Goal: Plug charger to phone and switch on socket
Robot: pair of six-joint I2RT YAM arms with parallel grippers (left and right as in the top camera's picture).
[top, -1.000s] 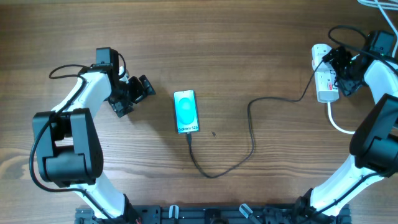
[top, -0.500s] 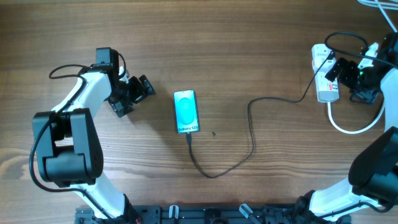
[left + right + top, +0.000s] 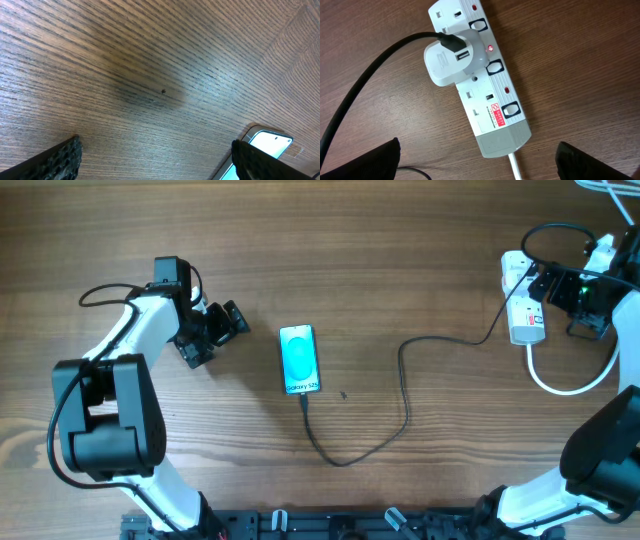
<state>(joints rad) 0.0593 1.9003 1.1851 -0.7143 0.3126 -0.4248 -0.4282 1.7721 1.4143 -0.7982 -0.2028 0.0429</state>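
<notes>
Phone (image 3: 300, 360) sits mid-table (image 3: 400, 240) with its screen lit teal. The charger (image 3: 402, 41) cable meets its near end, then loops off to the white adapter (image 3: 451, 57) in the socket (image 3: 485, 107) at far right. Right gripper (image 3: 560, 292) hovers over the socket with its jaws wide. Left gripper (image 3: 215, 335) is just left of the phone, jaws wide too and holding nothing.

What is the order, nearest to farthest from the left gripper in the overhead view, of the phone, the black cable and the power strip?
From the left gripper:
1. Phone, just to its right.
2. Black cable, trailing from the phone across mid-table.
3. Power strip, at the far right.
</notes>
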